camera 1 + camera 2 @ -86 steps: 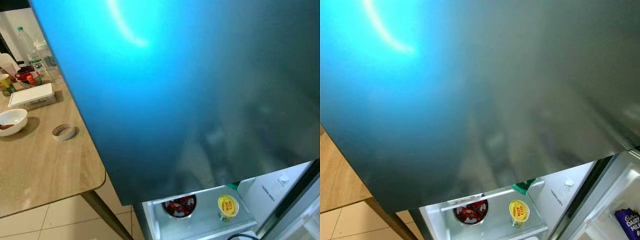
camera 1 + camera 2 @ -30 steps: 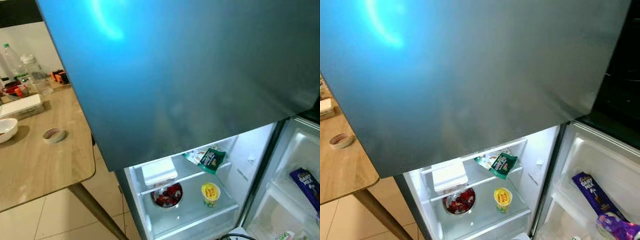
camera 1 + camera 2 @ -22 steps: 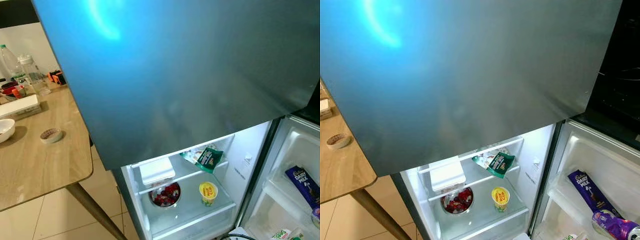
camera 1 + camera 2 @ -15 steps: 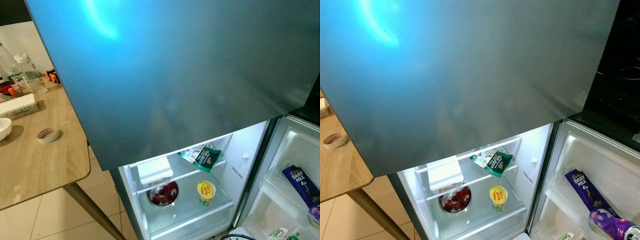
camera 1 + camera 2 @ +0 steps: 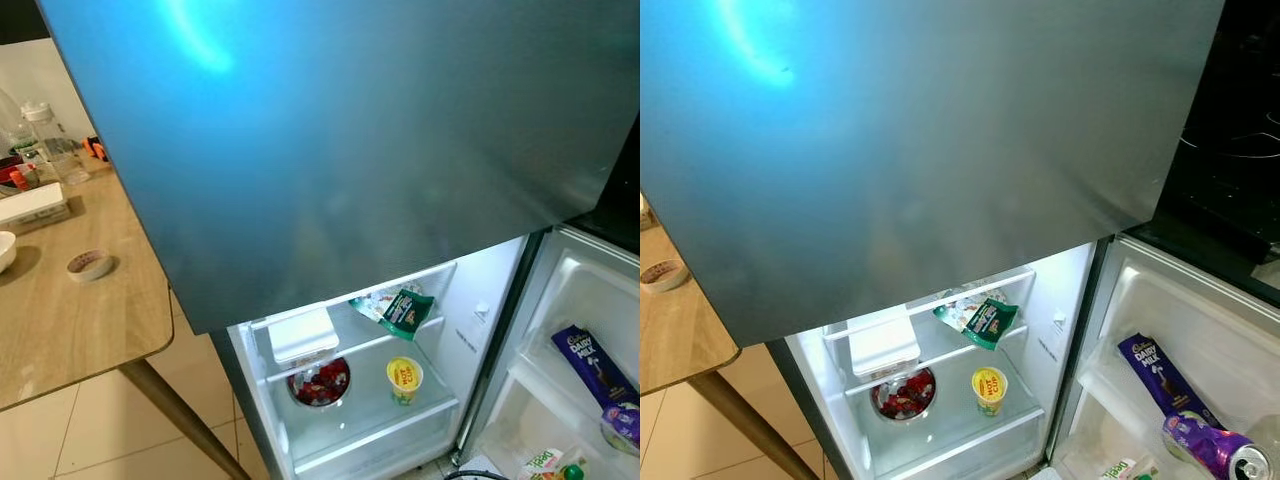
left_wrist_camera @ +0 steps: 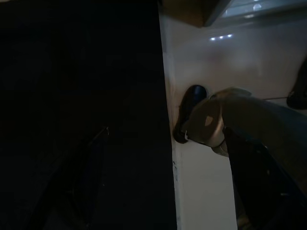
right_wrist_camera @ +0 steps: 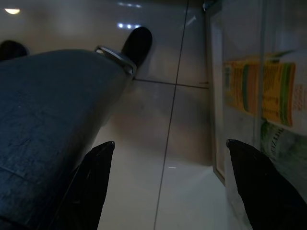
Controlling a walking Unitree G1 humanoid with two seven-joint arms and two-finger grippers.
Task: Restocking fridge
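Fridge compartment (image 5: 350, 400) open at lower centre of the frame, lit, partly stocked: white lidded box (image 5: 302, 334) and green snack packet (image 5: 400, 310) on the upper glass shelf, round steel bowl of red fruit (image 5: 318, 381) and yellow-lidded cup (image 5: 404, 376) below. Purple chocolate bar (image 5: 1158, 378) and purple drink can (image 5: 1220, 450) in the door rack at lower right. Probably mid-task, more items left to bring.

Right gripper (image 7: 168, 187) hanging idle over pale tiled floor (image 7: 144, 143), fingers spread wide, holding nothing. Left gripper (image 6: 158, 182) in shade; fingers' spread impossible to tell.

Wooden table (image 5: 60, 320) at left, with small bowls and bottles.
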